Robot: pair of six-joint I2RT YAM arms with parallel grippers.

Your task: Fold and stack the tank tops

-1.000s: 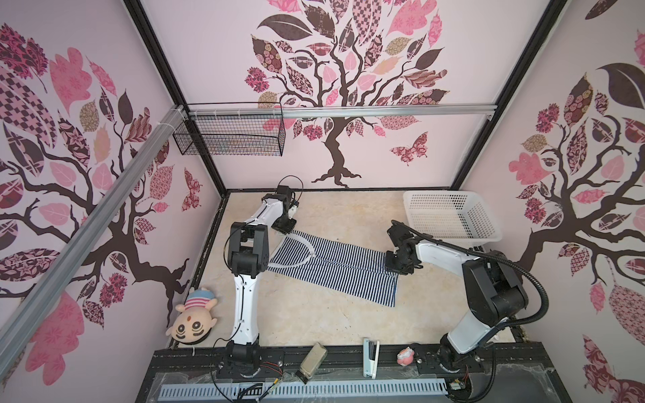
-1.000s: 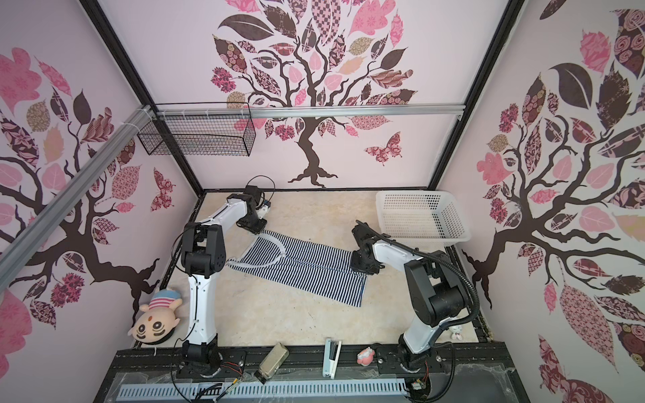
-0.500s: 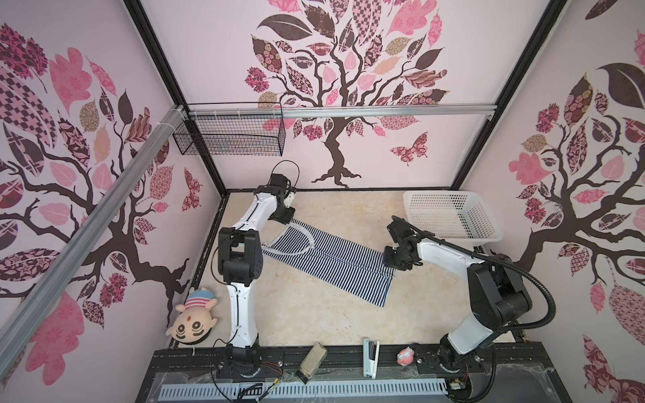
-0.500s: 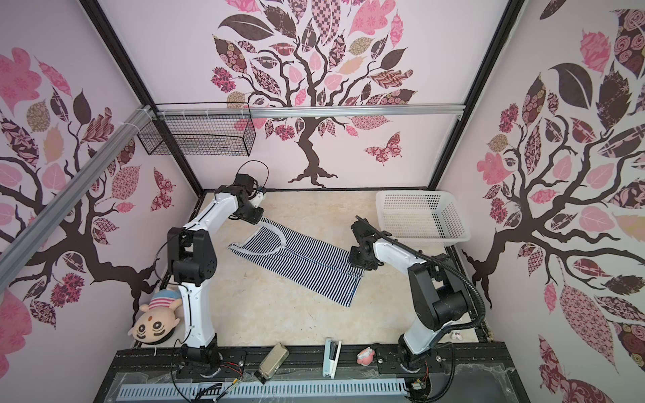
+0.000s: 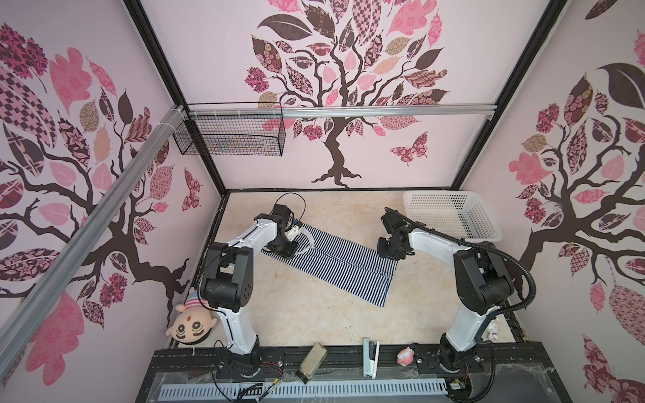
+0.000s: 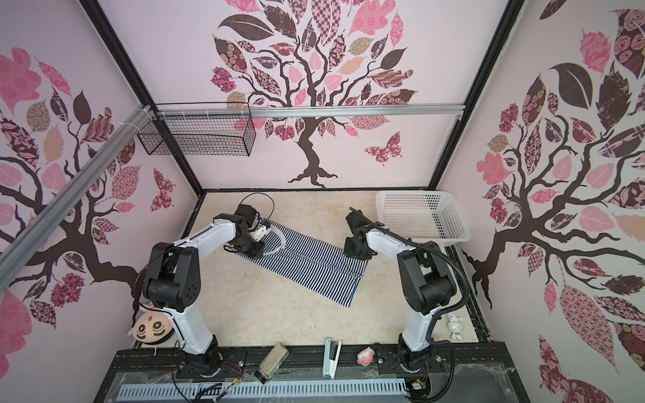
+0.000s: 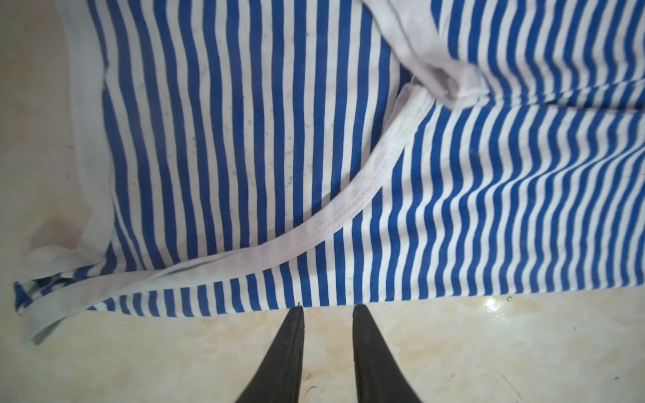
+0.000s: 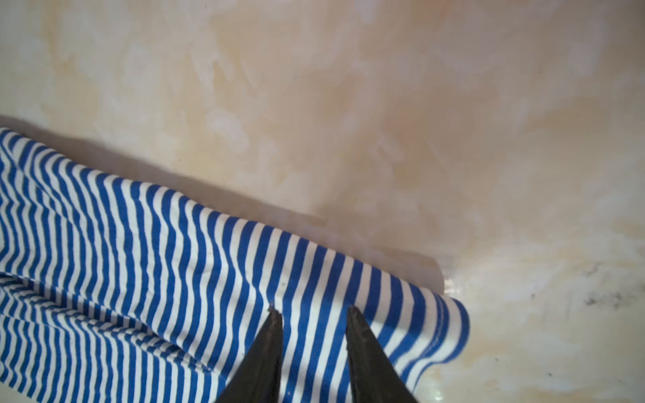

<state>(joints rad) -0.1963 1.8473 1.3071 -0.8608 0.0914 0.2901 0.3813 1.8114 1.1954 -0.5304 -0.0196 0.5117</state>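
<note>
One tank top (image 5: 335,267) (image 6: 307,267), navy-and-white striped with white trim, lies folded into a long strip running diagonally across the table. My left gripper (image 5: 284,249) (image 6: 249,249) is at its neck end. In the left wrist view the left gripper (image 7: 328,308) is open, its tips at the cloth's edge (image 7: 349,244) with bare table between them. My right gripper (image 5: 389,249) (image 6: 356,251) is at the far hem corner. In the right wrist view the right gripper (image 8: 312,312) is open over the striped cloth (image 8: 174,261), which runs unpinched between the fingers.
A white plastic basket (image 5: 488,223) (image 6: 457,223) stands at the back right. A black wire basket (image 5: 230,139) hangs on the back wall. A plush doll (image 5: 190,324) lies at the front left. A stapler (image 5: 370,356), a small box (image 5: 314,356) and a pink toy (image 5: 406,356) sit on the front rail.
The tank top's neck end has slid a little toward the back, and the left gripper is now nearer the front. The left arm's elbow swung toward the front left. The right gripper moved slightly left.
</note>
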